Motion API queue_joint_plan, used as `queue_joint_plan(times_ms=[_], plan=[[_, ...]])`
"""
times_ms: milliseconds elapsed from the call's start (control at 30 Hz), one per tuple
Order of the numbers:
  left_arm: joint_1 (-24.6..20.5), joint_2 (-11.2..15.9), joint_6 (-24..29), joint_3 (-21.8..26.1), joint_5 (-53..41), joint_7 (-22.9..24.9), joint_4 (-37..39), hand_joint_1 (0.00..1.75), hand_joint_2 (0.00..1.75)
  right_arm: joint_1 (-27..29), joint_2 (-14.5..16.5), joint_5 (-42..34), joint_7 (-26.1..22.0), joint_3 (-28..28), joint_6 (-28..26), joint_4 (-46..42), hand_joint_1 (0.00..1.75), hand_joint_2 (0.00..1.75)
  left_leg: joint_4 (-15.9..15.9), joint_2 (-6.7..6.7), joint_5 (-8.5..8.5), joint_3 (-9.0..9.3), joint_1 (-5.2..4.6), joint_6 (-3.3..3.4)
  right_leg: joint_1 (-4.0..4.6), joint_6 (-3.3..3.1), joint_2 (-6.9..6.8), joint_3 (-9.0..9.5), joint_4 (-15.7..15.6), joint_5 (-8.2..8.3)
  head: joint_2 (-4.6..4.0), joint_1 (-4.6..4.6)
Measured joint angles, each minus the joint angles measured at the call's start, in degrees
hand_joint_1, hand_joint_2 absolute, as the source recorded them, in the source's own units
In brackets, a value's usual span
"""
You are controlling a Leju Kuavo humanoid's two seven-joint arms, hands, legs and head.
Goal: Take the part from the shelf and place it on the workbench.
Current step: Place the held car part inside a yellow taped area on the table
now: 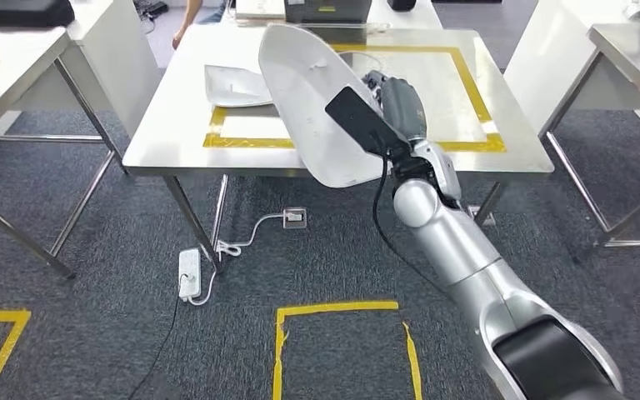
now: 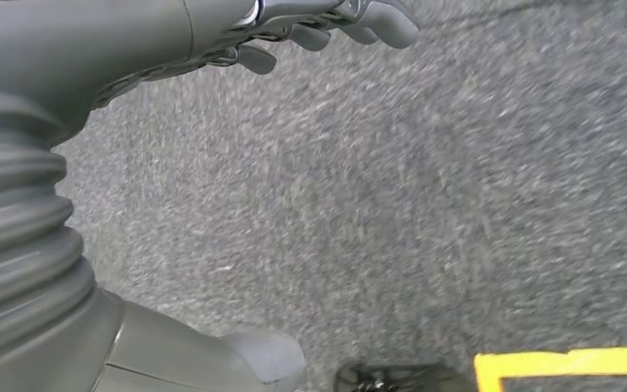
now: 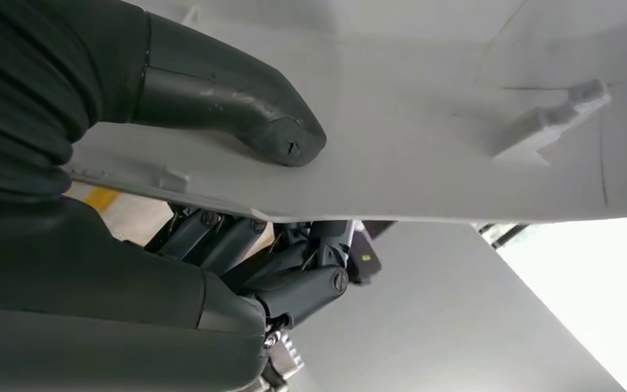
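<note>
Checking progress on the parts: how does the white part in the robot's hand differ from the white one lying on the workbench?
The held part is gripped by the right hand, tilted above the workbench's near edge; the other part lies flat across the left edge of the yellow tape square. The held part looks larger, though nearer the camera. Both are white moulded shells.

Large white curved part (image 1: 308, 108) (shell-like) tilted above the workbench (image 1: 500, 158) front edge
</note>
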Motion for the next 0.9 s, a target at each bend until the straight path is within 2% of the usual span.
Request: queue_joint_plan(times_ms=[33,67,100,167,200,233,267,300,333,367,400,467,500,533,600,633,700,733,767,800,833,867,900], plan=[[-0.1,0.0,0.0,0.0,0.0,0.0,0.0,0.00,1.75,0.0,0.0,-0.1,-0.1,0.1,-0.1,0.3,1.75,1.75,0.2,-0.08,-0.41,0.73,-0.10,-0.33,0.13,-0.15,0.06,0.20,-0.9,1.29,0.00,-0.06],[-0.2,0.0,0.0,0.0,-0.1,0.1,-0.1,0.00,1.75,-0.2,0.0,-0.2,-0.2,0.1,-0.2,0.4,1.75,1.75,1.0,-0.13,-0.32,0.80,-0.10,-0.67,0.07,-0.41,0.16,0.85,-0.8,1.12,0.00,-0.08],[-0.3,0.0,0.0,0.0,-0.1,0.0,-0.1,0.00,1.75,-0.6,0.1,-0.3,-0.4,0.1,-0.3,0.4,1.75,1.75,2.8,0.02,0.49,0.09,-0.05,-0.96,-0.01,-0.79,0.24,1.46,-0.8,0.55,0.00,-0.11],[-0.6,0.0,0.0,-0.1,-0.1,0.0,-0.1,0.00,1.75,-1.2,0.2,-0.3,-0.6,0.2,-0.5,0.6,1.75,1.75,9.3,0.45,2.16,-4.04,0.03,-1.47,-0.11,-1.70,0.33,3.12,-0.8,-0.75,0.00,-0.27],[-0.6,0.0,0.0,-0.1,-0.1,0.0,-0.1,0.00,1.75,-1.2,0.3,-0.3,-0.7,0.2,-0.5,0.7,1.75,1.75,12.8,0.67,1.87,-6.68,0.06,-1.66,-0.13,-2.02,0.34,4.10,-0.9,-1.62,0.00,-0.37],[-0.5,0.0,0.0,-0.1,-0.1,0.0,-0.1,0.00,1.75,-1.1,0.3,-0.3,-0.7,0.3,-0.5,0.9,1.75,1.75,15.4,0.75,0.27,-9.14,0.05,-1.81,-0.14,-2.21,0.35,5.15,-0.8,-2.52,0.00,-0.48],[-0.5,0.1,0.0,-0.1,-0.1,0.0,-0.1,0.00,1.75,-1.0,0.3,-0.4,-0.7,0.3,-0.5,1.1,1.75,1.75,16.9,0.79,-2.22,-11.28,0.06,-1.93,-0.15,-2.28,0.40,6.26,-0.8,-3.47,0.00,-0.52],[-0.4,0.1,0.0,-0.1,-0.2,0.0,-0.1,0.00,1.75,-1.0,0.3,-0.5,-0.7,0.3,-0.6,1.3,1.75,1.75,17.0,0.82,-4.79,-12.80,0.06,-1.98,-0.17,-2.25,0.47,7.43,-0.8,-4.43,0.00,-0.59],[-0.4,0.2,0.0,-0.1,-0.3,0.0,-0.1,0.00,1.75,-0.9,0.3,-0.6,-0.7,0.4,-0.6,1.5,1.75,1.75,15.8,0.86,-6.48,-13.71,0.06,-1.95,-0.23,-2.16,0.53,8.70,-0.8,-5.46,0.00,-0.65],[-0.3,0.2,0.0,-0.1,-0.3,0.1,-0.1,0.00,1.75,-0.9,0.3,-0.7,-0.7,0.4,-0.7,1.6,1.75,1.75,13.6,0.92,-6.40,-14.09,0.07,-1.90,-0.30,-2.04,0.57,10.02,-0.8,-6.52,0.00,-0.69],[-0.3,0.3,0.0,-0.1,-0.4,0.1,-0.1,0.00,1.75,-0.8,0.3,-0.8,-0.7,0.4,-0.8,1.8,1.75,1.75,10.4,1.03,-3.62,-14.08,0.07,-1.82,-0.36,-1.87,0.58,11.33,-0.8,-7.65,0.00,-0.74],[-0.1,0.3,0.0,-0.1,-0.7,0.1,0.0,0.00,1.75,-0.8,0.3,-0.8,-0.7,0.5,-0.9,2.2,1.75,1.75,3.2,1.41,6.06,-13.66,0.04,-1.49,-0.24,-1.38,0.65,13.37,-0.6,-9.84,0.00,-0.93],[0.0,0.3,-0.1,-0.1,-0.8,0.1,0.0,0.00,1.75,-0.7,0.3,-0.9,-0.7,0.6,-0.9,2.3,1.75,1.75,1.0,1.56,9.84,-13.35,-0.01,-1.16,-0.13,-1.05,0.72,14.08,-0.6,-10.95,0.00,-0.97],[0.0,0.3,-0.1,-0.2,-0.9,0.1,0.0,0.00,1.75,-0.8,0.3,-1.0,-0.7,0.7,-1.0,2.4,1.75,1.75,0.0,1.64,11.48,-13.01,0.00,-0.72,0.00,-0.69,0.80,14.65,-0.3,-11.54,0.00,-0.92],[-0.2,0.1,-0.1,-0.2,-1.0,0.1,-0.1,0.00,1.75,-1.1,0.3,-1.2,-0.8,0.7,-1.2,2.3,1.75,1.75,0.1,1.55,10.87,-11.78,0.13,0.27,0.04,-0.08,0.81,15.06,1.1,-11.61,0.00,-0.69],[-0.3,0.0,-0.1,-0.2,-1.1,0.1,-0.1,0.00,1.75,-1.3,0.2,-1.3,-0.8,0.7,-1.3,2.3,1.75,1.75,-0.1,1.49,10.38,-11.04,0.25,0.70,0.00,0.23,0.73,14.29,3.2,-10.86,0.00,-0.54],[-0.5,0.0,-0.1,-0.2,-1.3,0.1,-0.1,0.00,1.75,-1.3,0.2,-1.5,-0.8,0.8,-1.6,2.3,1.75,1.75,-0.3,1.37,9.23,-9.40,0.33,1.24,-0.25,0.88,0.55,10.25,9.6,-10.67,0.00,-0.34],[-0.5,0.1,-0.1,-0.2,-1.4,0.1,-0.1,0.00,1.75,-1.1,0.2,-1.6,-0.8,0.8,-1.6,2.3,1.75,1.75,-0.3,1.31,8.48,-8.55,0.33,1.39,-0.38,1.21,0.49,7.55,12.9,-11.85,0.00,-0.25],[-0.5,0.1,-0.1,-0.2,-1.6,0.1,-0.1,0.00,1.75,-0.8,0.1,-1.7,-0.7,0.8,-1.7,2.3,1.75,1.75,-0.4,1.21,7.70,-7.67,0.33,1.44,-0.51,1.43,0.45,5.07,15.2,-13.93,0.00,-0.21],[-0.5,0.1,-0.1,-0.2,-1.7,0.1,-0.1,0.00,1.75,-0.4,-0.1,-1.8,-0.6,0.8,-1.7,2.3,1.75,1.75,-0.5,1.04,6.82,-6.66,0.33,1.44,-0.63,1.55,0.41,3.05,16.2,-16.37,0.00,-0.15],[-0.5,0.1,-0.1,-0.2,-1.8,0.1,-0.1,0.00,1.75,-0.1,-0.2,-1.8,-0.6,0.8,-1.7,2.3,1.75,1.75,-0.5,0.86,5.87,-5.54,0.33,1.36,-0.70,1.54,0.37,1.66,15.7,-18.18,0.00,-0.09],[-0.4,0.1,-0.1,-0.2,-2.0,0.1,-0.1,0.00,1.75,0.1,-0.3,-1.8,-0.6,0.9,-1.7,2.3,1.75,1.75,-0.5,0.71,4.86,-4.30,0.33,1.23,-0.72,1.43,0.35,0.88,13.8,-18.42,0.00,-0.03],[-0.4,0.1,-0.1,-0.3,-2.1,0.2,-0.1,0.00,1.75,0.2,-0.5,-1.7,-0.4,0.9,-1.7,2.3,1.75,1.75,-0.5,0.62,3.81,-3.01,0.31,1.07,-0.70,1.20,0.32,0.53,10.9,-16.53,0.00,0.03]])
